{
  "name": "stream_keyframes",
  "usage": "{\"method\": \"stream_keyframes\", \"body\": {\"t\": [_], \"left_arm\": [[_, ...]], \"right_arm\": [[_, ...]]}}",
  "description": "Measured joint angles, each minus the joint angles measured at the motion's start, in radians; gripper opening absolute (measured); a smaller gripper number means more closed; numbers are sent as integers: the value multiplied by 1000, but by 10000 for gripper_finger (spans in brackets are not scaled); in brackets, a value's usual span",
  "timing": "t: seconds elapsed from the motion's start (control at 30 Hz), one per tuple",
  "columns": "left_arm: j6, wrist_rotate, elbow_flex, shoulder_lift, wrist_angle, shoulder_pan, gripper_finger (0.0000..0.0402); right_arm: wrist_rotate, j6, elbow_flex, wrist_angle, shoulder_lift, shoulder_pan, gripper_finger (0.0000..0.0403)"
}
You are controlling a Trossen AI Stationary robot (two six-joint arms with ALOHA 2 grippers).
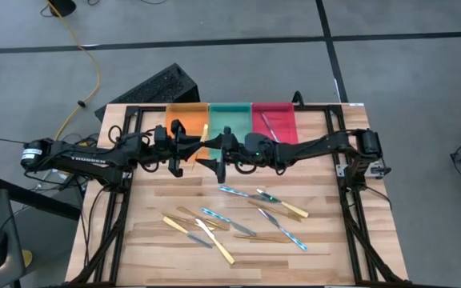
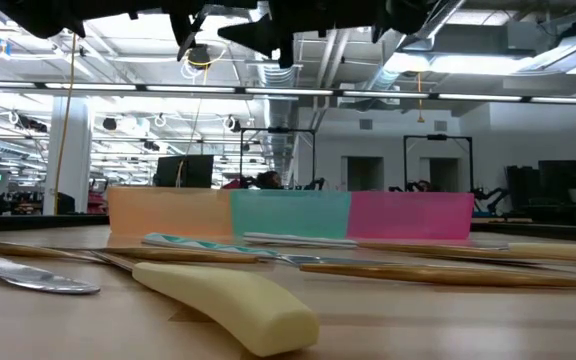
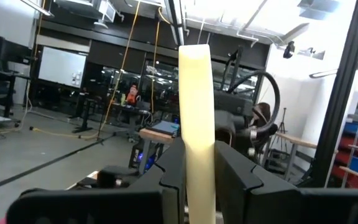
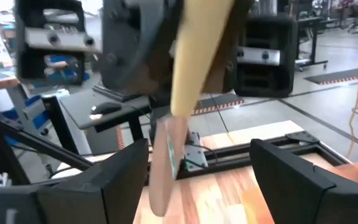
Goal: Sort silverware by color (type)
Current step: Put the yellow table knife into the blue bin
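Three trays stand side by side at the far edge of the wooden bench (image 1: pixel 174 264): an orange tray (image 1: pixel 189 112), a green tray (image 1: pixel 229 116) and a red tray (image 1: pixel 282 120). The red tray holds one slender utensil (image 1: pixel 267 125) lying aslant. The orange and green trays are empty; both arms overlap their near edges in the high view, and in the low view the tray walls are translucent and show nothing inside.

The left end effector (image 1: pixel 201 144) hovers above the near edge of the orange tray. Its fingers (image 3: pixel 169 168) are clamped on a pale yellow-handled utensil (image 3: pixel 197 124), which stands upright between them in the left wrist view. The right end effector (image 1: pixel 206 164) faces it just beside the green tray, fingers (image 4: pixel 126 174) spread wide on either side of the same utensil without gripping it. In the right wrist view the utensil's lower end is blurred, so its type cannot be determined.

The remaining silverware (image 1: pixel 238 218) lies scattered on the bench nearer the front edge: silver-and-blue pieces, thin bronze-gold pieces and yellow-handled pieces, several crossing one another. In the low view a yellow handle (image 2: pixel 228 300) fills the foreground and hides part of the group behind it.
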Motion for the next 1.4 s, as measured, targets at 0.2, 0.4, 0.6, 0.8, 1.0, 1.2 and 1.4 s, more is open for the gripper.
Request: {"method": "stream_keyframes", "body": {"t": [0.2, 0.4, 0.6, 0.8, 1.0, 1.2, 1.4], "left_arm": [[0, -1, 0, 0, 0, 0, 41], [1, -1, 0, 0, 0, 0, 41], [15, -1, 0, 0, 2, 0, 41], [15, 2, 0, 0, 5, 0, 41], [0, 6, 0, 13, 3, 0, 41], [-5, 7, 1, 43, 52, 0, 41], [-7, 9, 1, 46, 64, 0, 41]], "right_arm": [[-6, 1, 1, 34, -1, -12, 306], [-70, -6, 1, 79, -1, -24, 300], [-90, -7, 1, 96, -2, -25, 287], [-90, -8, 1, 100, -1, -25, 284], [-82, -7, 1, 105, -1, -25, 283], [-77, 17, 0, 97, -1, -25, 273], [-77, 18, 0, 77, -1, -25, 226]]}}
